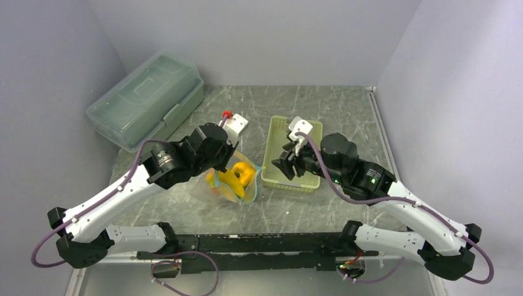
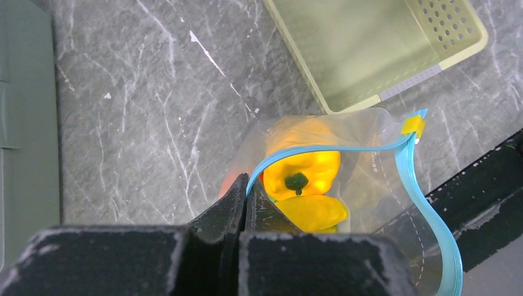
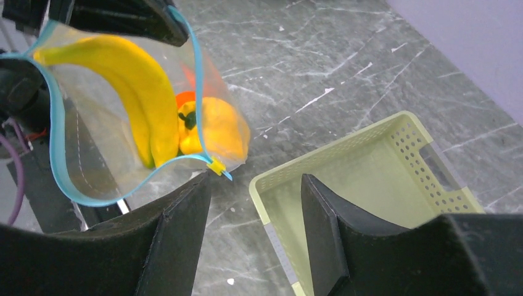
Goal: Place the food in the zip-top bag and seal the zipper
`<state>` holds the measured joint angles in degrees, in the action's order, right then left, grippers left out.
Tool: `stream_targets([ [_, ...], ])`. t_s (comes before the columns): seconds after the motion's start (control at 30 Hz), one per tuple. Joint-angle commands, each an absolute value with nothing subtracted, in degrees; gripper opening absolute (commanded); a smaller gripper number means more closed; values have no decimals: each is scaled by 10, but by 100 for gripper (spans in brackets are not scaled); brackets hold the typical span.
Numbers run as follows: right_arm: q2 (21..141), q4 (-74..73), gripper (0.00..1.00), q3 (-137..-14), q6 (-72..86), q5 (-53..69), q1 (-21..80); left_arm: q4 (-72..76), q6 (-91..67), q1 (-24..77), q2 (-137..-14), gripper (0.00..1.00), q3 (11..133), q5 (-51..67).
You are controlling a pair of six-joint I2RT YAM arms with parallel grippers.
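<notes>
The clear zip-top bag [image 1: 213, 188] is held up between the arms with its mouth open. Inside are a yellow banana [image 3: 142, 92], a yellow-orange pepper-like piece [image 2: 308, 169] and something red-orange behind them. My left gripper [image 2: 247, 185] is shut on the bag's teal-blue zipper [image 2: 333, 148] at one side of the mouth. A yellow slider [image 3: 216, 166] sits at the zipper's end. My right gripper [image 3: 254, 182] is open and empty, over the near edge of the basket, its left finger just below the slider.
The pale green perforated basket [image 1: 280, 132] stands right of the bag, with no food showing in it in the wrist views [image 3: 370, 166]. A large translucent lidded storage box [image 1: 145, 98] lies at the back left. Grey walls enclose the table.
</notes>
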<state>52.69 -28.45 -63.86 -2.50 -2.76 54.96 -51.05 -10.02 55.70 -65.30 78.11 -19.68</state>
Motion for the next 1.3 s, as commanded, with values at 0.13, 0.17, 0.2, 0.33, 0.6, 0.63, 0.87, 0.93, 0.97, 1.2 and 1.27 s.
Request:
stream_targets([
  [0.13, 499, -322, 65, -620, -113, 90, 551, -512, -90, 559, -630, 0, 826, -138],
  [0.17, 494, -318, 65, -614, -118, 107, 551, -513, -90, 559, -629, 0, 828, -132],
  [0.2, 488, -312, 65, -607, -124, 120, 551, -515, -91, 558, -627, 0, 831, -126],
  [0.33, 469, -284, 67, -576, -139, 148, 551, -517, -90, 557, -618, 0, 837, -99],
  [0.6, 484, -237, 69, -545, -150, 202, 551, -527, -93, 555, -604, 0, 862, -35],
  [0.63, 483, -225, 69, -539, -149, 211, 551, -528, -93, 555, -602, 0, 863, -29],
  [0.87, 454, -103, 69, -479, -145, 280, 551, -529, -102, 555, -595, 0, 866, -5],
  [0.93, 447, -70, 69, -462, -141, 285, 552, -526, -103, 554, -593, 0, 866, 0],
  [0.97, 445, -59, 68, -457, -139, 287, 552, -526, -104, 555, -592, 0, 866, 2],
  [1.2, 453, -4, 65, -436, -124, 291, 552, -526, -110, 554, -597, 0, 870, 15],
  [1.27, 455, 17, 59, -431, -122, 291, 552, -526, -111, 554, -599, 0, 871, 16],
])
